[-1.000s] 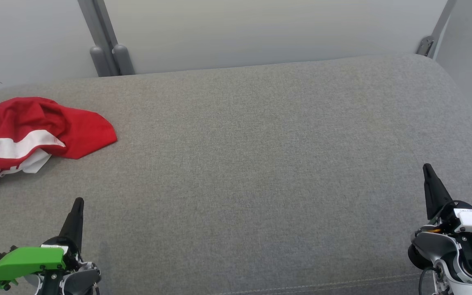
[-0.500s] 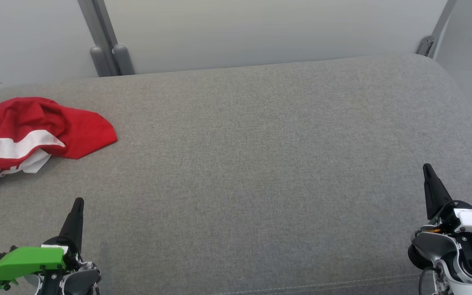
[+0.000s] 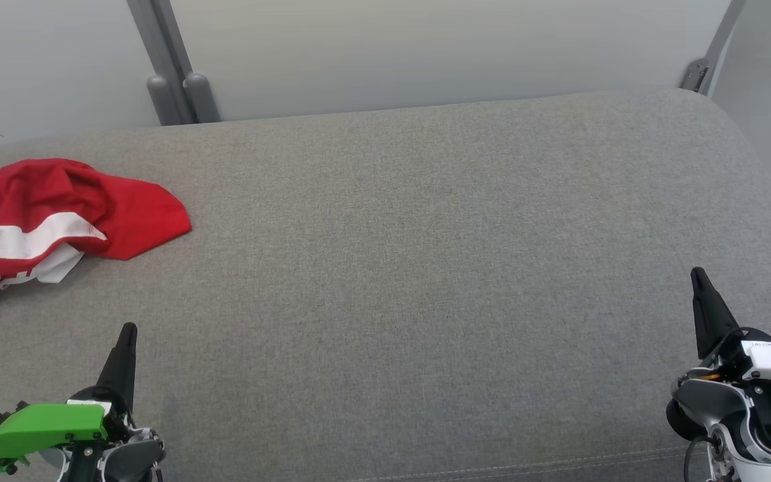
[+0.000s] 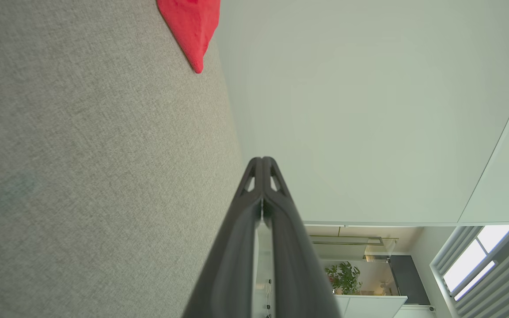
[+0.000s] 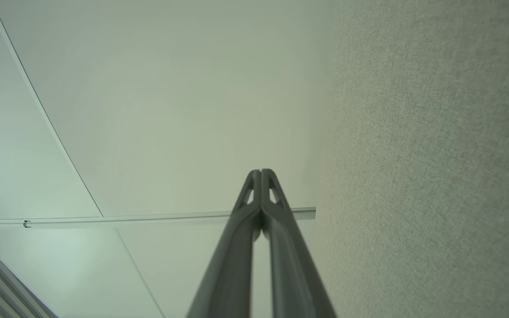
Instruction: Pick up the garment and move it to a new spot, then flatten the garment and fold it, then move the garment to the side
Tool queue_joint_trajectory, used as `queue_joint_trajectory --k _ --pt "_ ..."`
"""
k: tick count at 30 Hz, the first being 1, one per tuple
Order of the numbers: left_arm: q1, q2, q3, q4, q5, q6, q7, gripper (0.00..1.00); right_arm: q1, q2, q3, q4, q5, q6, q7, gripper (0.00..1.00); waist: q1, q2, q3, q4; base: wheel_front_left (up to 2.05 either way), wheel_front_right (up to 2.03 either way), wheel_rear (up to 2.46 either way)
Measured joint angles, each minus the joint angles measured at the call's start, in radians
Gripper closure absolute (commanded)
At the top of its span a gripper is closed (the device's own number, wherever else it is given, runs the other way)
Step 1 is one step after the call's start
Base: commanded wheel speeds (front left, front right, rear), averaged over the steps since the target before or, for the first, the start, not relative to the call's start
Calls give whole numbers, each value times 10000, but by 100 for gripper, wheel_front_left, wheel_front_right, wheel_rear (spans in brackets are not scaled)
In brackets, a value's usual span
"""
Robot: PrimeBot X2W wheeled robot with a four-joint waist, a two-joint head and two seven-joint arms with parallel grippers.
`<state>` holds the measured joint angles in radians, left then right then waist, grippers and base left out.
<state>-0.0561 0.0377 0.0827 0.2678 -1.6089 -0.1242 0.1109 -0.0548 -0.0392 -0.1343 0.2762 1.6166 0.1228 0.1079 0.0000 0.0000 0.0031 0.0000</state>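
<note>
A grey cushion (image 3: 425,268) is spread beneath both tools. The crumpled red-and-white garment (image 3: 57,207) is seen ahead and to the left of the left tool (image 3: 129,329), apart from it and well away from the right tool (image 3: 697,273). Both tools are held fully narrowed, fingers pressed together, with nothing gripped.

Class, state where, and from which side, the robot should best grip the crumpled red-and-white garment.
Probably the red corner of the garment, pointing toward the cushion middle, taken by the left gripper from that open side: it lies free and nearest.
</note>
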Motion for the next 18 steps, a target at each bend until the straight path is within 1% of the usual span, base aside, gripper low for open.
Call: queue_joint_trajectory --k 18 --pt "0 0 0 0 0 0 -2 100 0 0 -2 0 0 2 0 100 0 0 0 0 0 0 0"
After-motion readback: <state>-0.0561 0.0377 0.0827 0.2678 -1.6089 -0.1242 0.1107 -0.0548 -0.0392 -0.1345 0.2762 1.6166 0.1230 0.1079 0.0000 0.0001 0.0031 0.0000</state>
